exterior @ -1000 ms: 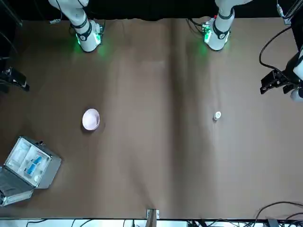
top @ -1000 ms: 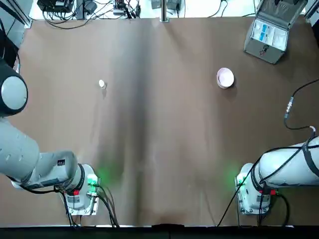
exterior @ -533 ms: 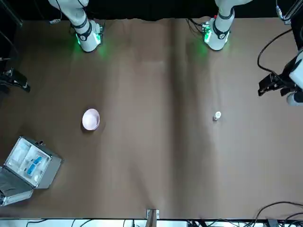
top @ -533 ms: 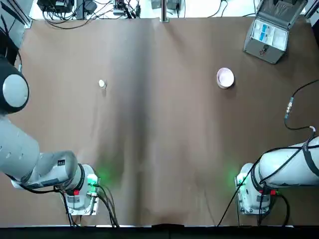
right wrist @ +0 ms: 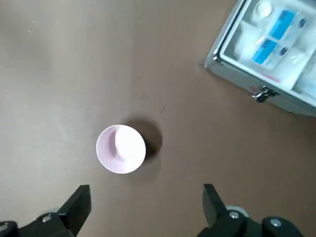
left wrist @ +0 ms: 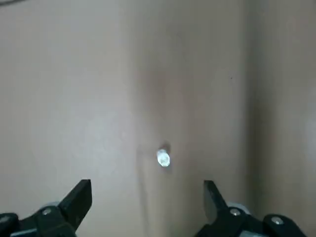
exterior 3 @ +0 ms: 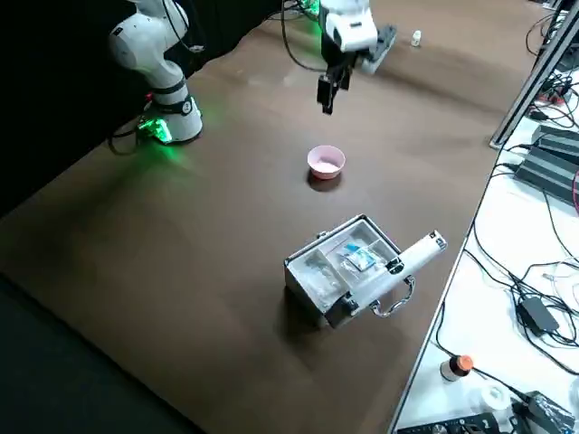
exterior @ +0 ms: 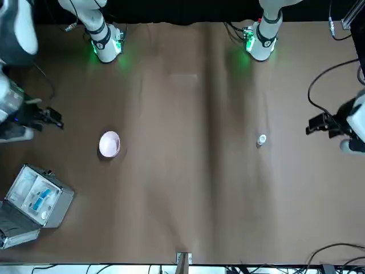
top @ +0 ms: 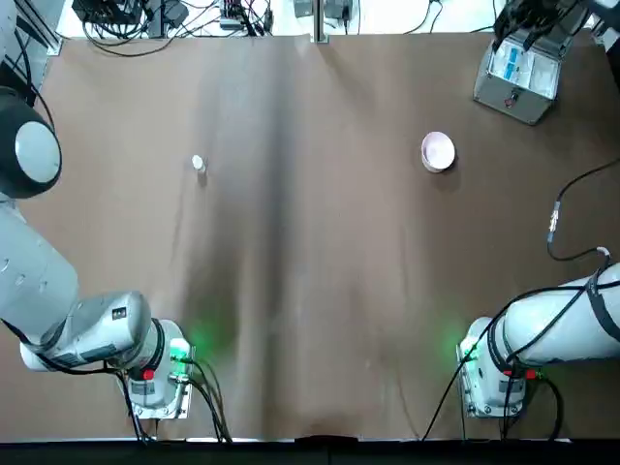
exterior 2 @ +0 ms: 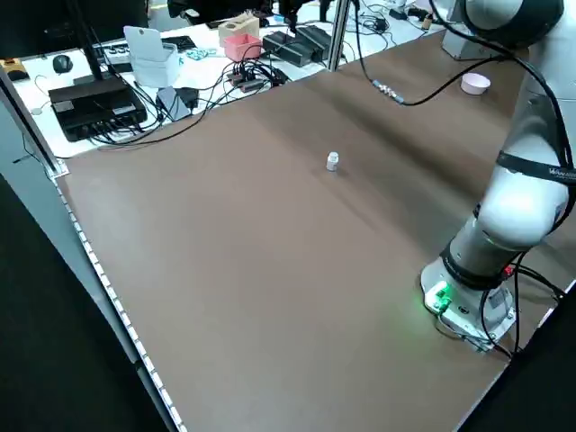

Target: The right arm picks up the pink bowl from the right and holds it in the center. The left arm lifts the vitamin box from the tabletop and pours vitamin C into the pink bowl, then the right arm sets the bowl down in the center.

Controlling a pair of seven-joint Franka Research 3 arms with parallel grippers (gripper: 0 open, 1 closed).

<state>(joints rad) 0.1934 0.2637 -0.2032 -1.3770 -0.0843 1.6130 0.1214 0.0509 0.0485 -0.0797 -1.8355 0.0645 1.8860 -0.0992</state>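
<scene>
The pink bowl (top: 438, 152) (exterior: 109, 144) (exterior 3: 326, 162) stands upright on the right half of the tabletop (top: 310, 271). My right gripper (exterior: 52, 117) (exterior 3: 327, 98) hangs open high above the table near the bowl, touching nothing. In the right wrist view the bowl (right wrist: 121, 148) lies far below the right gripper (right wrist: 144, 207). The vitamin box (top: 199, 164) (exterior: 262, 139) (exterior 2: 332, 161) stands on the left half. My left gripper (exterior: 320, 122) is open, in the air to the outer left of it. The left wrist view shows the box (left wrist: 163, 158) well below the left gripper (left wrist: 146, 202).
A grey hinged case (top: 520, 68) (exterior: 31, 200) (right wrist: 276, 49) with blue-white contents lies open at the far right corner, beyond the bowl. Cables and gear (top: 174, 17) run along the table's far edge. A loose cable (top: 554, 221) hangs by the right arm.
The right arm has swung in from the right edge, bringing its gripper over the table near the bowl. The left gripper has shifted a little toward the vitamin box. Bowl and box have not moved.
</scene>
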